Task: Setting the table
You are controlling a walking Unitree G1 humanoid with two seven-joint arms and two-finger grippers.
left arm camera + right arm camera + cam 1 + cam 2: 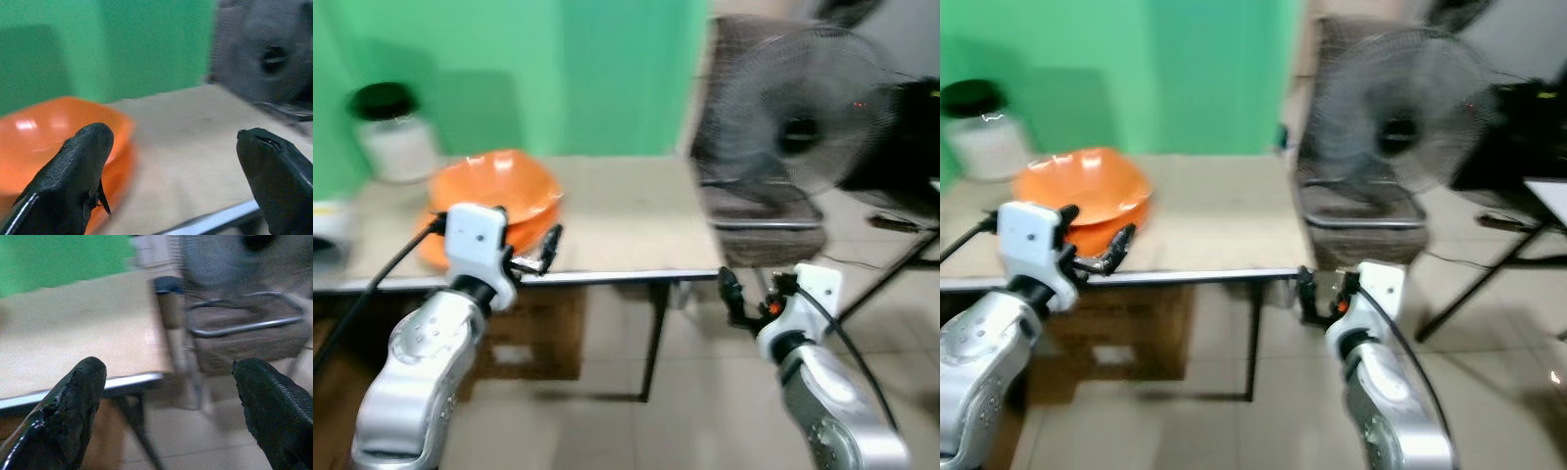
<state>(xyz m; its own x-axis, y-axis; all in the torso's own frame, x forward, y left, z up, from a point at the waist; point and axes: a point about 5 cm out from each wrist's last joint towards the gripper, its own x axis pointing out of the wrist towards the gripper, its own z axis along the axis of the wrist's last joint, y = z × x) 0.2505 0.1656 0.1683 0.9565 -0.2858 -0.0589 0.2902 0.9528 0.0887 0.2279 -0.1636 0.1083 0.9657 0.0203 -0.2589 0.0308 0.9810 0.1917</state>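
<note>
Hovering at surface (626, 220) front edge, left pincer (536, 253) spread, empty, just beside stacked orange bowls (497, 191). Right pincer (736, 294) spread too, off surface's right end, above floor. Jar (393, 132) behind bowls; fan (798, 127) right.

Plain home room: green wall (558, 69) at 12 o'clock, standing fan (798, 117) at 2, tiled floor (695, 411).

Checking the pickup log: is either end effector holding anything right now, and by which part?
Nothing is held. The left end effector is open by the orange bowls at the table edge; the right end effector is open off the table's corner.
</note>
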